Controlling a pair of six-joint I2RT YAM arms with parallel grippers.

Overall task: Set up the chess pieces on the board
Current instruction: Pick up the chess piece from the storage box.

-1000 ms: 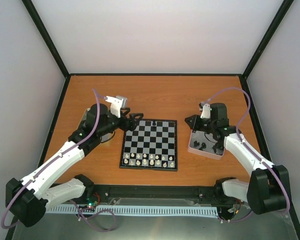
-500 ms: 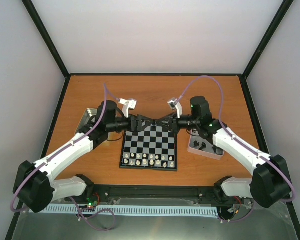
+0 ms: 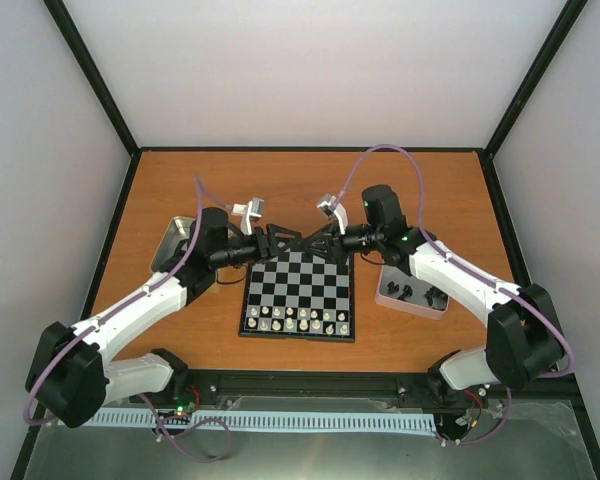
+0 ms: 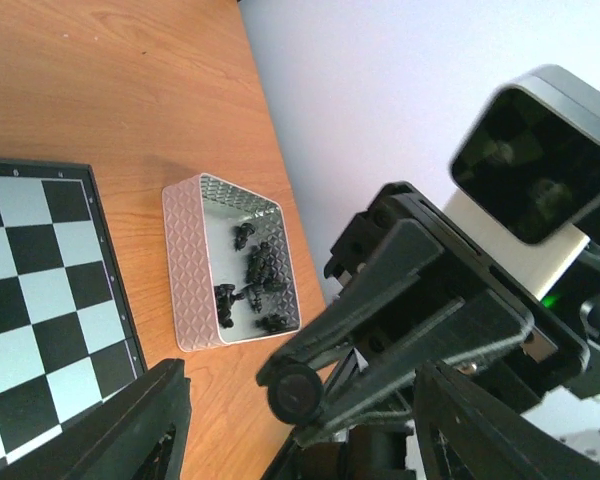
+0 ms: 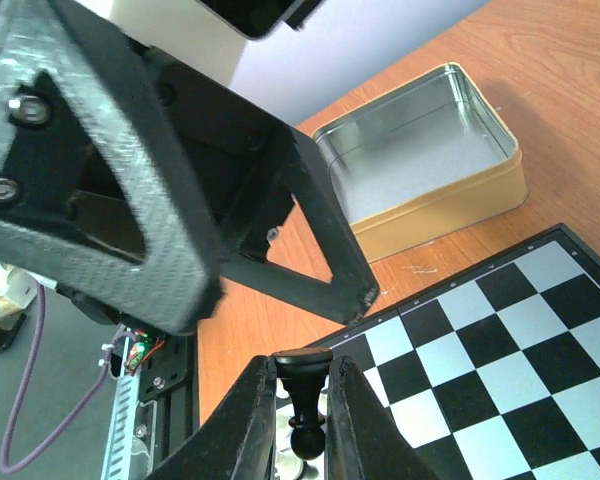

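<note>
The board (image 3: pixel 300 285) lies mid-table with whitish chess pieces (image 3: pixel 296 320) on its two near rows. My right gripper (image 3: pixel 318 243) is shut on a black pawn (image 5: pixel 302 400), held base-up above the board's far edge. My left gripper (image 3: pixel 286 241) is open and faces it, with its fingers either side of the pawn, not touching. In the left wrist view the pawn's round base (image 4: pixel 296 392) shows between my wide-open left gripper (image 4: pixel 300 368). In the right wrist view my right gripper (image 5: pixel 302 385) grips the pawn by its base.
A pink patterned tray (image 3: pixel 412 293) right of the board holds several black pieces (image 4: pixel 252 270). An empty metal tray (image 3: pixel 175 240) stands left of the board and shows gold-walled in the right wrist view (image 5: pixel 420 170). Black-framed walls enclose the table.
My right gripper left the pink tray and swung left. My left gripper moved right from the board's far left corner. Both now meet over the board's far edge.
</note>
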